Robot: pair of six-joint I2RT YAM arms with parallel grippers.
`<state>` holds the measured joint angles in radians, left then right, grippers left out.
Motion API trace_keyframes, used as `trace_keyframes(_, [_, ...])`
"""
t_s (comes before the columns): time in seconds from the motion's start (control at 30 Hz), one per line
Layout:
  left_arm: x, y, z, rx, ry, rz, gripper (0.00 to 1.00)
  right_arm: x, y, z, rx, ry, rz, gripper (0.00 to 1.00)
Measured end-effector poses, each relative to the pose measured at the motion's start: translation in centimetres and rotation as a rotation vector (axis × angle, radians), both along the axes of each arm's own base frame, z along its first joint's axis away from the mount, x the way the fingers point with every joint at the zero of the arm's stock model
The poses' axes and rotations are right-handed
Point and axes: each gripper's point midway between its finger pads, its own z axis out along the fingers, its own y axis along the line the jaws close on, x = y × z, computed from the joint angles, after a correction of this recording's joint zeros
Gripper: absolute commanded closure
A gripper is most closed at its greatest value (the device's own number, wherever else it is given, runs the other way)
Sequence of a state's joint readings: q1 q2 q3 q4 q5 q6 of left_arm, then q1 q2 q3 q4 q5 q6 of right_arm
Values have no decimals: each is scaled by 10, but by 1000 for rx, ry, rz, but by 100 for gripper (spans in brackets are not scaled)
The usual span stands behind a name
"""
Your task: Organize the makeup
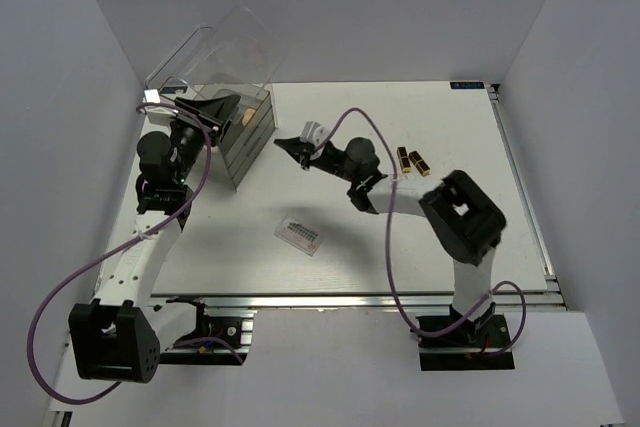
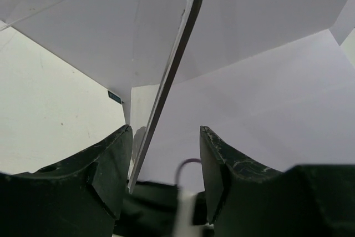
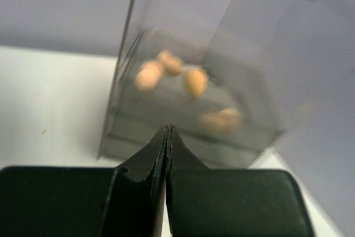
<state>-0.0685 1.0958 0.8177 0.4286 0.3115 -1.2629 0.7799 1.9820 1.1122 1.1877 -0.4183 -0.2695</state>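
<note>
Several tan sponges [image 3: 195, 80] lie in the top of the clear drawer box [image 3: 166, 137], blurred in the right wrist view; one shows from above [image 1: 245, 119]. One clear palette [image 1: 298, 234] lies flat on the table. A second palette is not in view. Two black-and-gold lipsticks [image 1: 411, 160] lie side by side at the right. My left gripper [image 1: 222, 107] is open at the box top, and the raised lid's edge [image 2: 177, 54] runs between its jaws [image 2: 165, 131], near the left finger. My right gripper [image 1: 283, 145] is shut and empty [image 3: 168, 129], pointing at the box from its right.
The drawer box [image 1: 250, 132] stands at the table's back left with its clear lid [image 1: 225, 47] tipped up and back. White walls close in the left, back and right. The right arm's purple cable [image 1: 350, 117] loops above the table's middle.
</note>
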Motion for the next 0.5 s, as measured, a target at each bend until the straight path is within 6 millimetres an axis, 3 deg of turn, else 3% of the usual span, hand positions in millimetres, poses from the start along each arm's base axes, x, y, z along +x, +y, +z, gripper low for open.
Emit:
trace_keyframes(0.13, [-4,1,-7,19,17,4,38,-3,-25,78,78,-20,-28,100])
trace_keyframes(0.23, [-5,1,-15,34,41,6,38,0,-20,118,103,12,-20,100])
trace_keyframes(0.4, [-7,1,-27,49,73,8,38,38,26,142,44,148,-12,100])
trace_keyframes(0.5, [-7,1,-28,54,74,8,38,52,41,129,-20,229,-19,100])
